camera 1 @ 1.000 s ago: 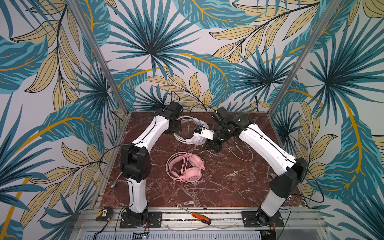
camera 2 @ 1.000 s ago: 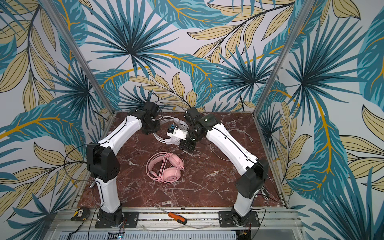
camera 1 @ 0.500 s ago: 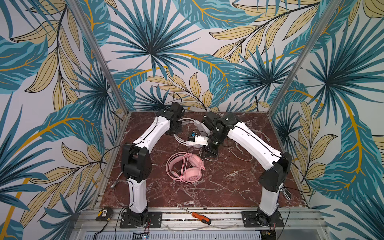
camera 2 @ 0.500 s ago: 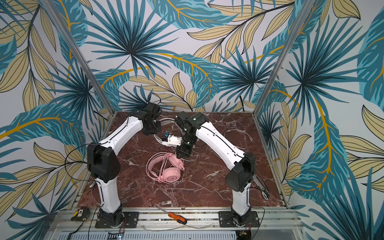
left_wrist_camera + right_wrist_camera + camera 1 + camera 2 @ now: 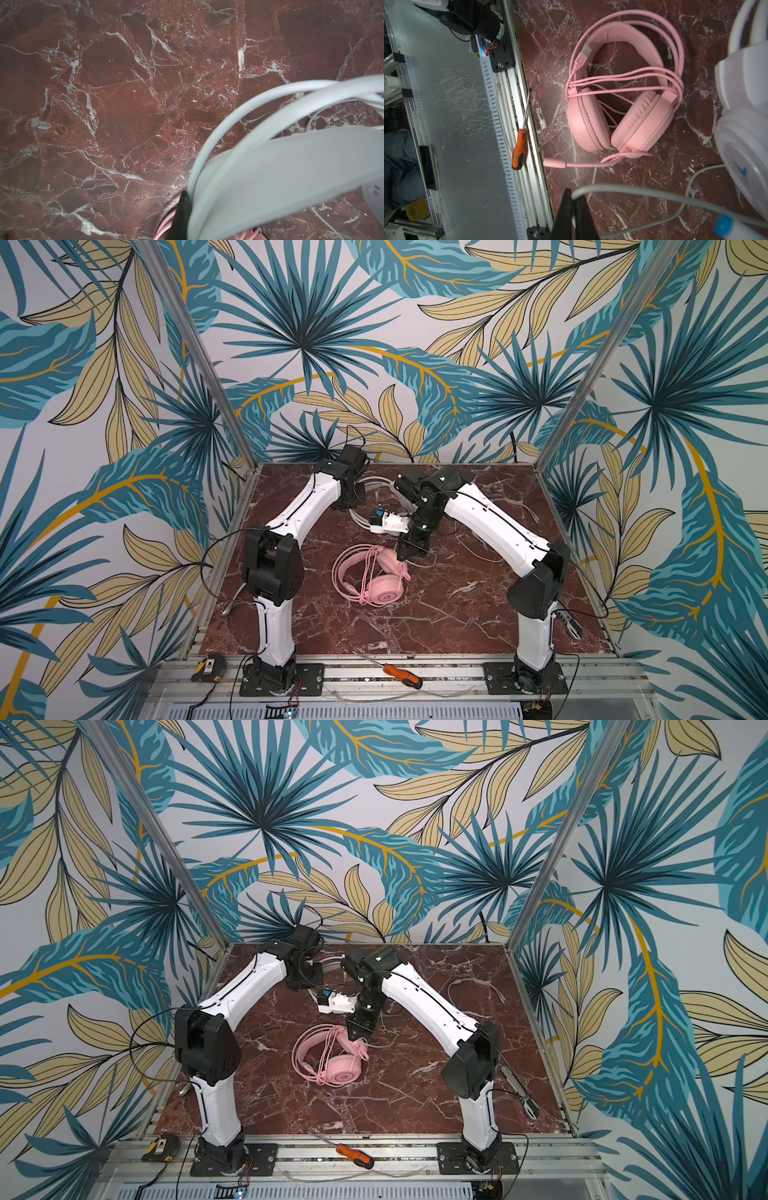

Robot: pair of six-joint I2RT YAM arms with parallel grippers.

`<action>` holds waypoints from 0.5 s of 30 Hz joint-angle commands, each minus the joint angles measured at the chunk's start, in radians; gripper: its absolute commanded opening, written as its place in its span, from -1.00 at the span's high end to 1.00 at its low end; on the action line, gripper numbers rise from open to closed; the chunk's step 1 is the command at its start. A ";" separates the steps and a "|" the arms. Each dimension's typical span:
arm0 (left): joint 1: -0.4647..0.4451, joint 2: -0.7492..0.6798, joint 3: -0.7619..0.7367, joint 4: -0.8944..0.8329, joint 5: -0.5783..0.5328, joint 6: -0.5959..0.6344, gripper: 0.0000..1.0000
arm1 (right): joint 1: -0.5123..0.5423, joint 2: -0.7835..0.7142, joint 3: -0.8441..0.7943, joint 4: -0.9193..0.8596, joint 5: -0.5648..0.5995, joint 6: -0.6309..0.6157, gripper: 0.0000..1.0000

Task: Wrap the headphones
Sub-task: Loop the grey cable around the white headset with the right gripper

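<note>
- Right gripper (image 5: 574, 194) — fingers pressed together, pinching the white cable (image 5: 633, 192) just beside the pink headset (image 5: 623, 104).
- Left gripper (image 5: 185, 205) is closed on the band of the white headset (image 5: 388, 522), beyond the pink headset.
- The pink headset lies on the marble table (image 5: 457, 614), wrapped in its own cable.
- Screwdriver (image 5: 520, 145) — on the front rail, well apart from the pink headset.

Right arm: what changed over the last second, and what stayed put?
The right gripper, shut on the white cable, swung toward the table's front and leftward, ending near the pink headset, carrying the cable along. Nothing was grasped or released. The left gripper, holding the white headset, and the pink headset stayed put.
</note>
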 commanded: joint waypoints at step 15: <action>-0.010 -0.079 -0.085 0.029 0.037 0.047 1.00 | -0.048 0.066 0.149 0.062 0.134 0.207 1.00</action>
